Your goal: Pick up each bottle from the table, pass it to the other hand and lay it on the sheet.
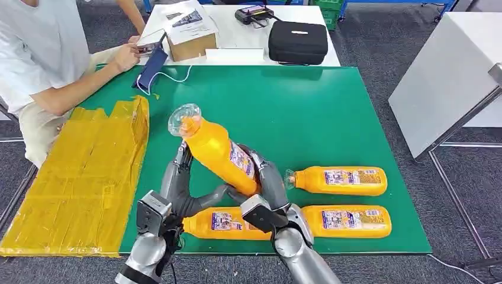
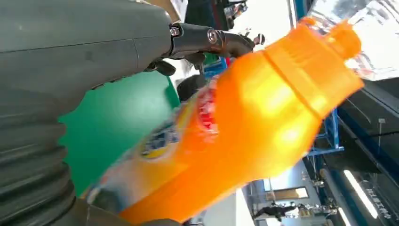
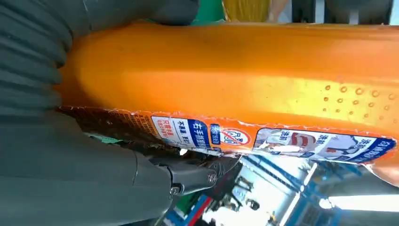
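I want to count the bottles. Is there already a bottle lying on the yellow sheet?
No, the yellow sheet has no bottle on it; three bottles lie on the green table.

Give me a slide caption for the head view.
Both hands, left hand and right hand, grip a tilted orange bottle above the green table.

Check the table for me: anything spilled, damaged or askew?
Nothing spilled. The yellow sheet looks wrinkled and overhangs the green table edge. The raised bottle tilts between the left hand and right hand; three bottles lie flat.
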Controlling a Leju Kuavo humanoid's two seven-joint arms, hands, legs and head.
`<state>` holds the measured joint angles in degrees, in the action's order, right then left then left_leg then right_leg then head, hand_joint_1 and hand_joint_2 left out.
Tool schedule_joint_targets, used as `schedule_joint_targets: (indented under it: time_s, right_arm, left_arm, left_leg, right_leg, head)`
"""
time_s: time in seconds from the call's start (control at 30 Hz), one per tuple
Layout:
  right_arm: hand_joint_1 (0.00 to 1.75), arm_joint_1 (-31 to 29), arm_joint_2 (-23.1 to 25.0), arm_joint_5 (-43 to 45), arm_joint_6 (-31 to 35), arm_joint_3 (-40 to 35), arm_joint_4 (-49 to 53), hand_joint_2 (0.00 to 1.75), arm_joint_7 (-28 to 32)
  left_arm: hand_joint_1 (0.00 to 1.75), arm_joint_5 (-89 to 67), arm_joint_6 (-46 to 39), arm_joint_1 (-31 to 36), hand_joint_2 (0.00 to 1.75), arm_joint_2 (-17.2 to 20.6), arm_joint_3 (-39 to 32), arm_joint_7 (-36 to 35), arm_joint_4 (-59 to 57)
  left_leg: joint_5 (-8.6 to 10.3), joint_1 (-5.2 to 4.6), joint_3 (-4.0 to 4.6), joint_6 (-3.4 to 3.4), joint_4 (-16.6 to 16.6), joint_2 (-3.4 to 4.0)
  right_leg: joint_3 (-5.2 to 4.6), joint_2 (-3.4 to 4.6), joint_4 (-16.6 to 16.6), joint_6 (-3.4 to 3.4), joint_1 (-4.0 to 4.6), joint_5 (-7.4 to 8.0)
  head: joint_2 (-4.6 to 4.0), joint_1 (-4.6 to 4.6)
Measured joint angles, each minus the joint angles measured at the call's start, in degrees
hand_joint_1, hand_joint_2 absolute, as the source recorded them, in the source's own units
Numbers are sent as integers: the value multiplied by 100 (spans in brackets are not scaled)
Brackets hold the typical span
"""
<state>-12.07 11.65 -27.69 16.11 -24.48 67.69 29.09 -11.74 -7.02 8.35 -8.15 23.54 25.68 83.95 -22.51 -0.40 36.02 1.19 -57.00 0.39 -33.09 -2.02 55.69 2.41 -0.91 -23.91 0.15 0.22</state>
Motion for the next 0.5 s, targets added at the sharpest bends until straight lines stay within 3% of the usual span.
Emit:
schedule_joint_targets:
  time_s: [0.5]
  right_arm:
    - [175,-7,9,-98,85,-173,-236,175,11]
  left_arm:
    - [0,291,251,86,175,44,0,-85,-96]
  left_leg:
    - [0,0,0,0,0,-1]
  right_leg:
    - [0,0,0,0,0,0]
  head:
    - [0,0]
